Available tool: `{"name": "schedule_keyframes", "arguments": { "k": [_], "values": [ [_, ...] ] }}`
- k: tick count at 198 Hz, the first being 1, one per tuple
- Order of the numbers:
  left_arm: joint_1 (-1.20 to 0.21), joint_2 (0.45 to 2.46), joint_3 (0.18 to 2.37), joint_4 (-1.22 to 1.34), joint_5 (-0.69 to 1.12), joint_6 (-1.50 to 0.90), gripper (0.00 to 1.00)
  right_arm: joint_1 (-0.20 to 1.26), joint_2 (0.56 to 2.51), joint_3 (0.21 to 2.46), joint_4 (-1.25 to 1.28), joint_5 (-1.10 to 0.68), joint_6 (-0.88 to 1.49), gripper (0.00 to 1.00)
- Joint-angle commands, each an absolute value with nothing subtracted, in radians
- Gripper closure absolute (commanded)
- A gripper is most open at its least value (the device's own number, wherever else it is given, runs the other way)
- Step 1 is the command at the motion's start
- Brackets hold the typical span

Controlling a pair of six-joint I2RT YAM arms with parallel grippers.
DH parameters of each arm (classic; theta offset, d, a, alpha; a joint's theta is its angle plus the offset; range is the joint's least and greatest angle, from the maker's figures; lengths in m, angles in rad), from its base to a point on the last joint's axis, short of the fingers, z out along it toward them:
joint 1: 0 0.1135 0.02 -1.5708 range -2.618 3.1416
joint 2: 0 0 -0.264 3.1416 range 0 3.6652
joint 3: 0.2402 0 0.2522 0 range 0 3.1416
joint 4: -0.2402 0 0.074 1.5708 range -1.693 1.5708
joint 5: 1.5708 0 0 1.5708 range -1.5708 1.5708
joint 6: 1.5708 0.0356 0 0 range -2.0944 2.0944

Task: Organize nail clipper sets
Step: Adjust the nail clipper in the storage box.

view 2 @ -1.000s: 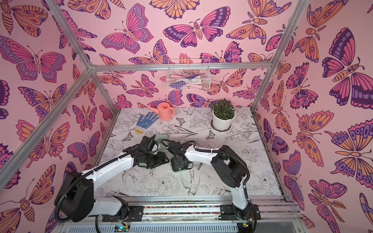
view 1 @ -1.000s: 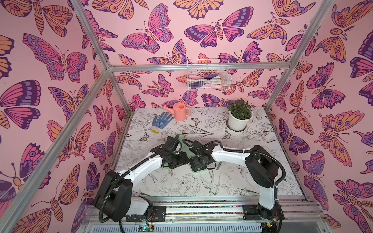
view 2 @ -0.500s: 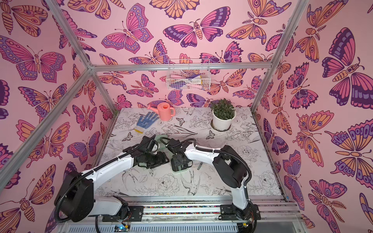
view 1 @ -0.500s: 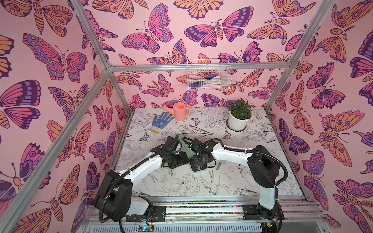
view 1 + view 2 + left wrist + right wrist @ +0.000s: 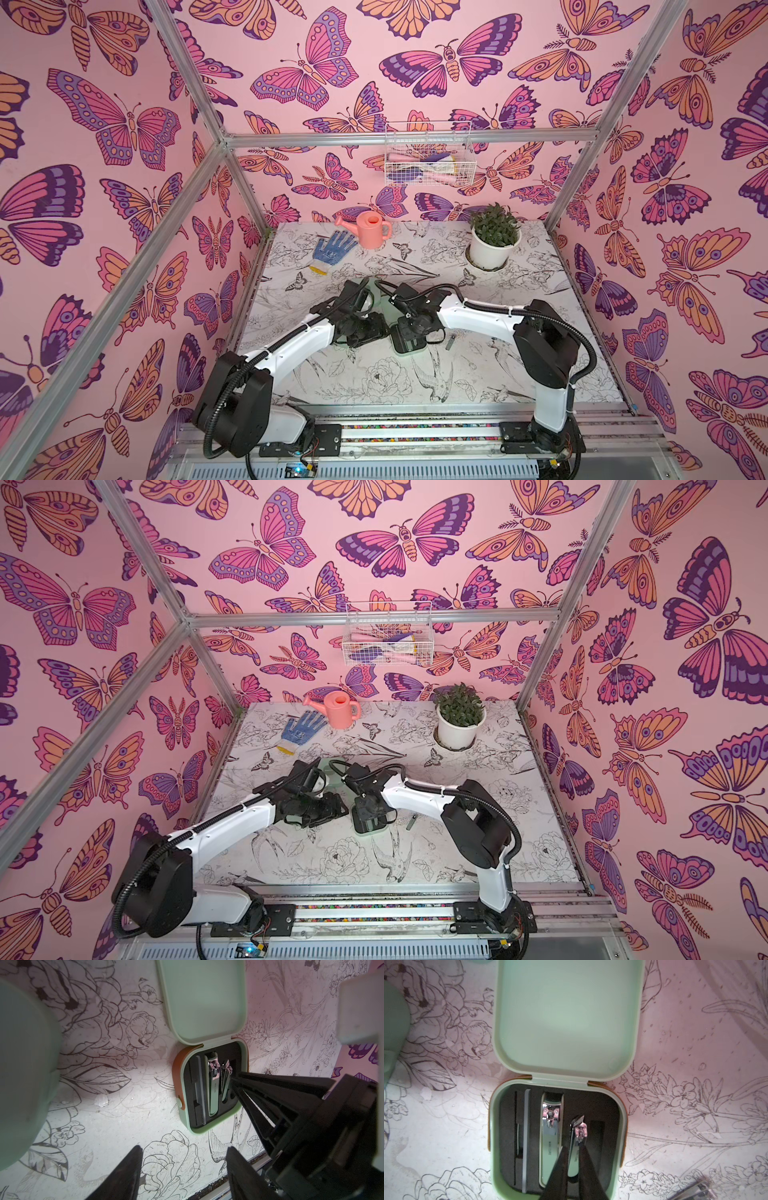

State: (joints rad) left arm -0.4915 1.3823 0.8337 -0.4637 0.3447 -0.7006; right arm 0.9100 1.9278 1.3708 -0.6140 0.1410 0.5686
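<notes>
An open mint-green case lies on the table with its lid folded flat behind it. Its black tray holds a large clipper and a slim file in their slots. My right gripper is shut on a small clipper, which hangs tilted over the tray. In the left wrist view my left gripper stands open over bare table beside that case, holding nothing. In both top views the arms meet mid-table over the case. A second mint case sits close to the left wrist.
A loose clipper lies on the table right of the open case. At the back are a blue glove, a pink watering can, a potted plant and a wire basket.
The right gripper's fingers have come together on the small clipper over the tray. The left arm has not moved.
</notes>
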Motion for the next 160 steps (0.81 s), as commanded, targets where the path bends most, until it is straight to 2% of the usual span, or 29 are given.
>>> {"name": "schedule_keyframes", "arguments": {
  "k": [1,160],
  "values": [
    [-0.494,1.368,0.827,-0.463,0.35,-0.701,0.34,0.899,1.939,1.4,-0.633,0.158,0.555,0.87],
    [-0.494,1.382,0.832,-0.463,0.35,-0.698,0.34,0.89,2.011,1.376,-0.59,0.117,0.566,0.89]
  ]
}}
